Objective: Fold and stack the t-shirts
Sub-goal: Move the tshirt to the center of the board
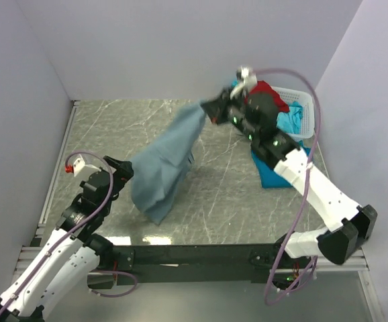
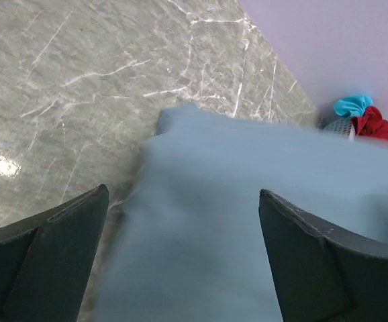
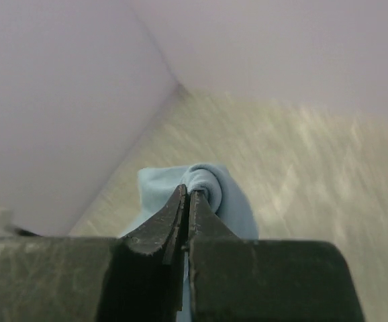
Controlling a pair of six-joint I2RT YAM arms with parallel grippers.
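The right gripper [image 3: 188,201] is pinched tight on a small rolled fold of the grey shirt [image 1: 164,168], held high over the far side of the table [image 1: 227,194], close to the basket [image 1: 298,97]. From that pinch the shirt hangs in a long slanting drape, and its lower end hangs loose in the air just in front of the left gripper [image 1: 120,169]. That gripper's jaws stand wide with nothing between them. In its wrist view the cloth fills the space ahead of the fingers, though contact cannot be made out.

The main risk is probably the hold itself. Only a thin edge is caught, and the shirt's weight, plus the swing of its loose end, could pull it free.

Hung from one point, the shirt is gathered rather than spread. Laid down as it is, it would likely crumple instead of lying flat for a fold.

The left gripper, closing into that loose end, could take several layers or the wrong corner.

The right arm also crosses above a turquoise shirt [image 1: 271,171] and sits beside the red shirt [image 1: 268,90] at the basket, so a wide swing could snag either or nudge the basket.
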